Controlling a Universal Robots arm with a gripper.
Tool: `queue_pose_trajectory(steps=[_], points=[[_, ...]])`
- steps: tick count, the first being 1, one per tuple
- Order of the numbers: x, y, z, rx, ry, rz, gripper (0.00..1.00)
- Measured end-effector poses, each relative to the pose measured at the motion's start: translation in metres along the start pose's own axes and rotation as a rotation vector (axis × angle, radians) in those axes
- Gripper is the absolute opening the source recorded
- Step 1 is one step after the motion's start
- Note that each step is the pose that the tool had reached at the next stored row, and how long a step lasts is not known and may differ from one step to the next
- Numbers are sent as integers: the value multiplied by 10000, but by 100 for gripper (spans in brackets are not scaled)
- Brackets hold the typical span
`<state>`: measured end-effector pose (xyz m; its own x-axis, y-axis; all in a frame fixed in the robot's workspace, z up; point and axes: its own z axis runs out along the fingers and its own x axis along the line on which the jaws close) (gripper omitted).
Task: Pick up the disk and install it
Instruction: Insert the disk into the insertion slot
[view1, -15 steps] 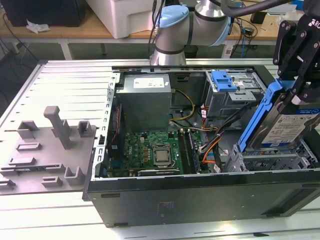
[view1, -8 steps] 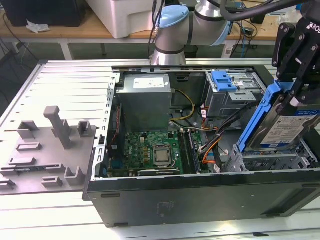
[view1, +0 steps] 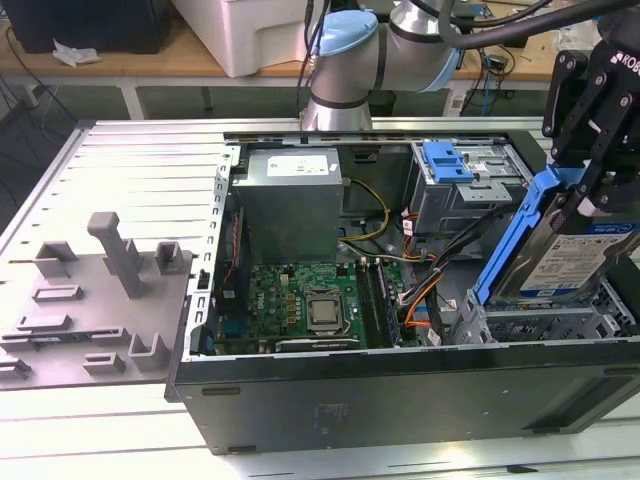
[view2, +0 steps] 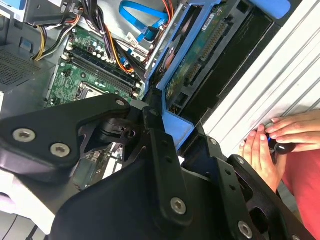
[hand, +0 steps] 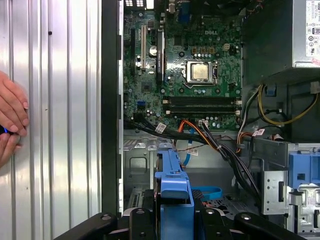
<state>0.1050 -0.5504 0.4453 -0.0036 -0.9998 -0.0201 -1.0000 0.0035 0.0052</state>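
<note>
My gripper (view1: 578, 190) clamps the disk (view1: 585, 262), tilted over the drive cage (view1: 535, 325); mid-install, I reckon it needs squaring to the cage.

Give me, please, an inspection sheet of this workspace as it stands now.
Surface: ribbed metal table carrying an open computer case.
Job's things: the disk, in its blue carrier, held tilted above the drive cage at the exterior view's right.
Clutter: grey fixture plate beside the case.
Grippers: gripper shut on the disk's carrier.
Cables: orange, yellow and black cables loose inside the case.
Surroundings: a person's hand on the table beside the case; workbench behind.
</note>
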Motion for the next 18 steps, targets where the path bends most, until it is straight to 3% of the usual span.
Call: queue_pose_trajectory(steps=[18], points=[[2,-1,64,5,-3,-1,37]])
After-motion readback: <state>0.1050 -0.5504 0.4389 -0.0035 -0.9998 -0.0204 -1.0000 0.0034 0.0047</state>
